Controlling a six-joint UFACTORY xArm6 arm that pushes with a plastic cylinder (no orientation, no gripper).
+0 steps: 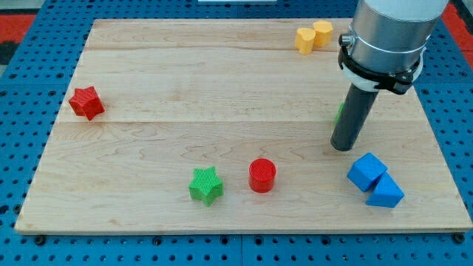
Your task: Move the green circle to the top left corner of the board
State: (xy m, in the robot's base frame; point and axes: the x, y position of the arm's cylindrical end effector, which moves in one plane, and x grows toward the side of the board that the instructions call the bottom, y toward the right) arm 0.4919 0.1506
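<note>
Only a thin green sliver [338, 112] shows at the view's left edge of my rod, on the right side of the tabletop [222, 74]; most of that block is hidden behind the rod, so its shape cannot be made out, though it may be the green circle. My tip [341, 146] rests on the wood just below that sliver. There is no gripper, only the bare rod. The arm's grey body is cut off at the view's top. Two yellow blocks [312, 36] touch near the top edge; their shapes are unclear.
</note>
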